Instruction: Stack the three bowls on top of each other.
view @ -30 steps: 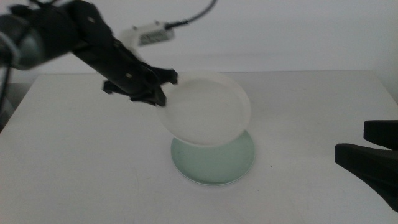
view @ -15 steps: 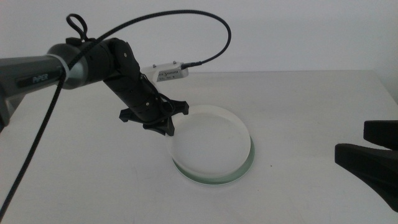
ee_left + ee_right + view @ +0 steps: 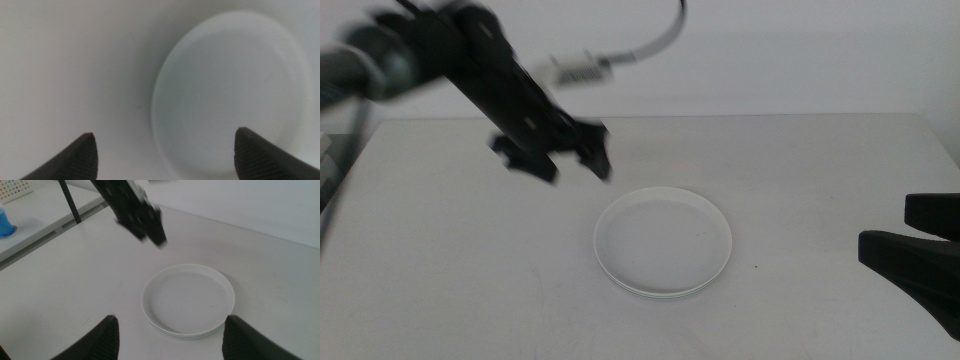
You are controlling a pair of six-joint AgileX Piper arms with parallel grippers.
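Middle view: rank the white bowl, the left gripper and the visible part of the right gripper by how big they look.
1. white bowl, widest.
2 and 3. left gripper and right gripper: unsure. The left is motion-blurred; the right sits nearer the camera and is cut by the frame.

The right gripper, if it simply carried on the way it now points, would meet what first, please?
Most likely the white bowl, which lies on the table ahead of the right gripper, framed between its open jaws. Depth is uncertain; nothing else shows in that line.

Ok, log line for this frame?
left gripper: open, above table, clear of stack | white bowl: nested on stack | right gripper: open, waiting
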